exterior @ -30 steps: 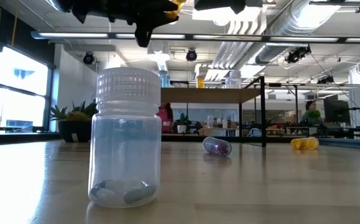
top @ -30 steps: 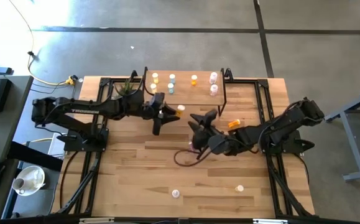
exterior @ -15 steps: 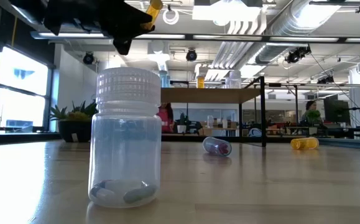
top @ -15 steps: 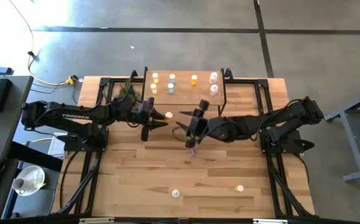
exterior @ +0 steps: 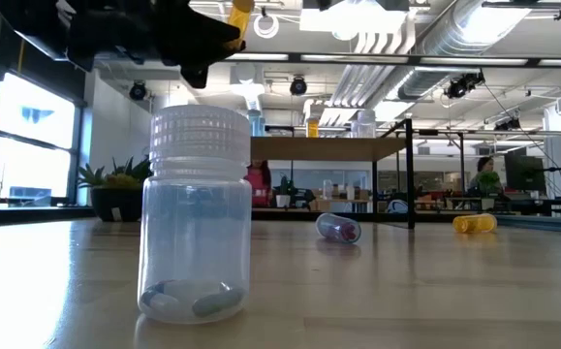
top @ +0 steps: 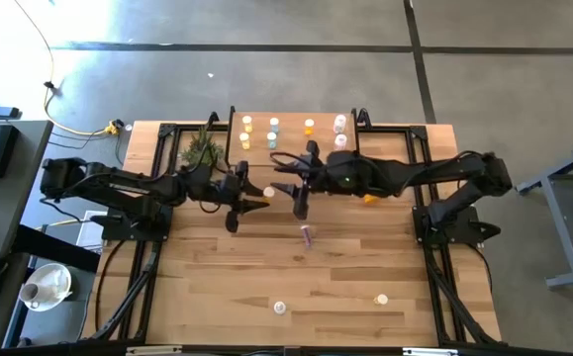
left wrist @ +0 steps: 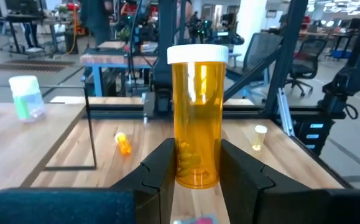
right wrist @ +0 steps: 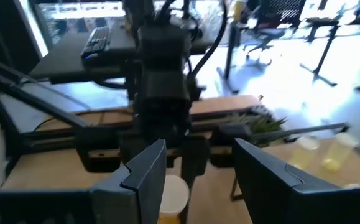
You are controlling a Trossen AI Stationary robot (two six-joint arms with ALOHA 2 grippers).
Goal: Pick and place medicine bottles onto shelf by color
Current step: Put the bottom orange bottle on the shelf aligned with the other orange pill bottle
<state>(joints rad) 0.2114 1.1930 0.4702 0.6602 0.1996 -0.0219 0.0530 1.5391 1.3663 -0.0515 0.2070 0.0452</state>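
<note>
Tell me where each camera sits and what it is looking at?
High view: above the table, looking straight down; shows both arms, the left gripper, the right gripper and the shelf.
Low view: at tabletop height, looking across into the room; a clear bottle stands close, an arm overhead.
Left wrist view: on the left arm, looking past its fingers shut on the orange bottle.
Right wrist view: on the right arm, looking past its open fingers at the left arm.
Shared: both wrist views show the orange bottle.
</note>
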